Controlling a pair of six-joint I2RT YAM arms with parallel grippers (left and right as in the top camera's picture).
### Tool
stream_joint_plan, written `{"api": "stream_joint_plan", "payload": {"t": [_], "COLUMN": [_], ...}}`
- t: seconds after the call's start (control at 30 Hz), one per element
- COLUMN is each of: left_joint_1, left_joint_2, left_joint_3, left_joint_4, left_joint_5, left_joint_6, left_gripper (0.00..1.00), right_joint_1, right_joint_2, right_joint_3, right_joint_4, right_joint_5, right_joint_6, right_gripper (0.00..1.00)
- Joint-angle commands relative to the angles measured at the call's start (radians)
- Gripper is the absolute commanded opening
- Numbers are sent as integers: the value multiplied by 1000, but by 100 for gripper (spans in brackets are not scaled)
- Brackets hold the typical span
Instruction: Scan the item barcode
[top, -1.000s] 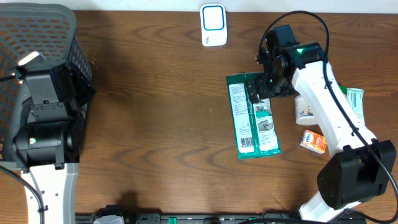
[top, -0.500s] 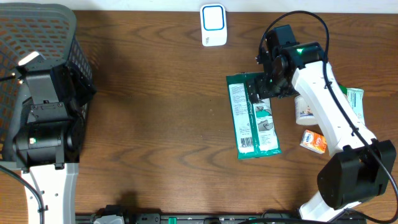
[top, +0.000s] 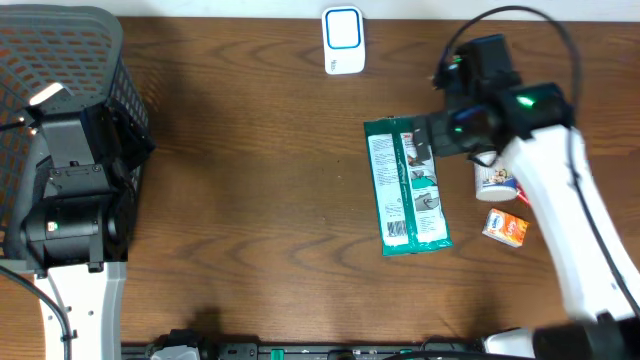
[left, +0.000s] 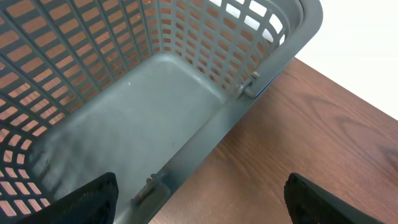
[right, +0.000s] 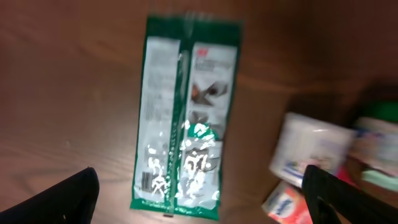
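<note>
The item, a flat green packet (top: 405, 187), lies lengthwise on the wooden table. The right wrist view looks down on the packet (right: 183, 118), with a small barcode (right: 147, 180) near its lower left corner. My right gripper (top: 436, 137) hangs above the packet's upper right part, raised off it. Its jaws (right: 205, 205) stand wide open and hold nothing. A white scanner with a blue face (top: 342, 40) stands at the far edge of the table. My left gripper (left: 202, 202) is open and empty over the rim of the grey basket (left: 186, 155).
The grey mesh basket (top: 60, 60) fills the far left corner, with the left arm over it. Right of the packet lie a white tub (top: 492, 178), a small orange box (top: 505, 227) and a green-and-white pack (right: 379, 124), partly hidden by the right arm.
The right arm has lifted and swung to the right, away from the packet's top. The packet stays in place on the table. The left arm has not moved.
</note>
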Motion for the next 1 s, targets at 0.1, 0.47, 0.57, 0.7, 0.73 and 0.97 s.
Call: {"api": "stream_joint_plan", "payload": {"t": [0.1, 0.47, 0.57, 0.7, 0.73, 0.97], "left_joint_1": [3, 3, 3, 3, 3, 3], "left_joint_2": [5, 5, 5, 5, 5, 5], "left_joint_3": [4, 4, 4, 4, 4, 4], "left_joint_4": [-2, -2, -2, -2, -2, -2], "left_joint_5": [-21, -21, -21, -21, -21, -21], "left_joint_6": [-2, -2, -2, -2, -2, -2], "left_gripper": [85, 85, 85, 85, 85, 85], "right_joint_1": [-79, -169, -197, -203, -203, -231], "right_joint_2": [-227, -663, -828, -1074, -1119, -1426], "right_joint_3": [12, -145, -305, -552, -594, -887], "right_joint_4": [56, 117, 175, 260, 274, 446], "right_joint_5": [27, 27, 19, 19, 19, 19], "right_joint_6": [9, 2, 3, 16, 23, 37], "right_gripper": [99, 99, 99, 99, 99, 99]}}
